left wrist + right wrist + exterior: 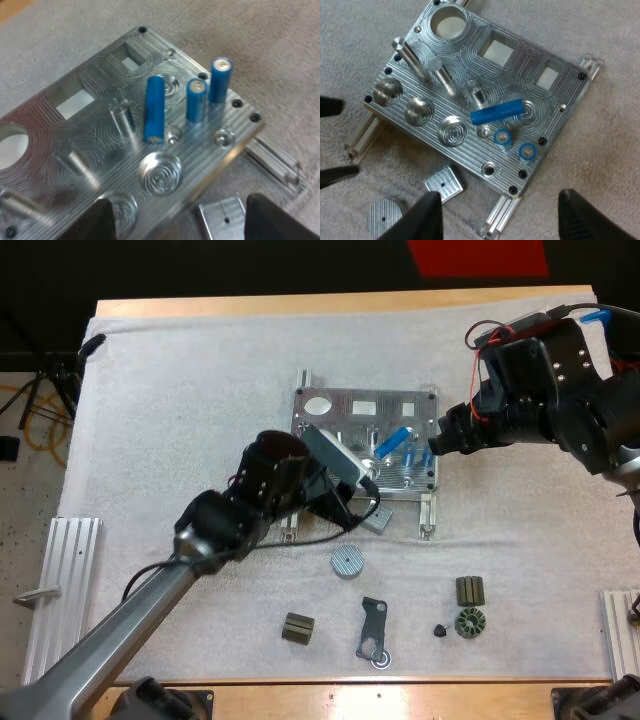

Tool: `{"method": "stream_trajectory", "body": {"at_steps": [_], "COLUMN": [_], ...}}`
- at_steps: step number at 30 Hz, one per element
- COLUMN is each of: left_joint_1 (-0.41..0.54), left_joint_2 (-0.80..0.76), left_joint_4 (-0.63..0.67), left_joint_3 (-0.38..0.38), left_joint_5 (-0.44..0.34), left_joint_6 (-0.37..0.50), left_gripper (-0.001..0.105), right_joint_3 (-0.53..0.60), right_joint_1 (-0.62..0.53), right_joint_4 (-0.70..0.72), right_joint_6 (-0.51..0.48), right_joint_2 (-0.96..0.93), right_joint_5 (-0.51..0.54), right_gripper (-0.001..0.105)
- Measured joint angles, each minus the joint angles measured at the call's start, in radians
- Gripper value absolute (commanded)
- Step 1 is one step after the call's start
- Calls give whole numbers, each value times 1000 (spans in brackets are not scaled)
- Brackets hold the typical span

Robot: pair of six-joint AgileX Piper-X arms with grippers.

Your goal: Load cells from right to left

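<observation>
The metal fixture [345, 415] lies mid-mat. Two blue cells [196, 100] [220, 80] stand upright in holes near its right front corner. A third blue cell [155, 109] lies slanted on the plate [497, 112] beside a small hole. My left gripper [362, 502] hovers at the fixture's front edge, its fingers [102, 220] open, with a small square metal plate [225, 215] on the mat below the gap. My right gripper [437, 443] is at the fixture's right edge, fingers [587, 215] open and holding nothing.
On the mat in front of the fixture lie a round ribbed disc [347, 561], a dark block [297, 628], a black bracket [373, 630], a dark cylinder [470, 590] and a stator ring [468, 622]. Aluminium rails [60, 580] [620, 630] flank the mat.
</observation>
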Motion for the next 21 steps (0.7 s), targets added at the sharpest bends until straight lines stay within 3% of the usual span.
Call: {"method": "stream_trajectory", "body": {"at_steps": [13,21], "left_joint_1": [4,4], "left_joint_2": [246,376], "left_joint_4": [-241,-258], "left_joint_3": [0,-97], "left_joint_5": [41,44], "left_joint_6": [-2,1], "left_gripper": [56,56], "right_joint_3": [0,0], "right_joint_1": [-4,-4], "right_joint_4": [0,0], "right_joint_6": [20,29], "right_joint_2": [0,0], "right_joint_5": [0,0], "right_gripper": [51,51]}}
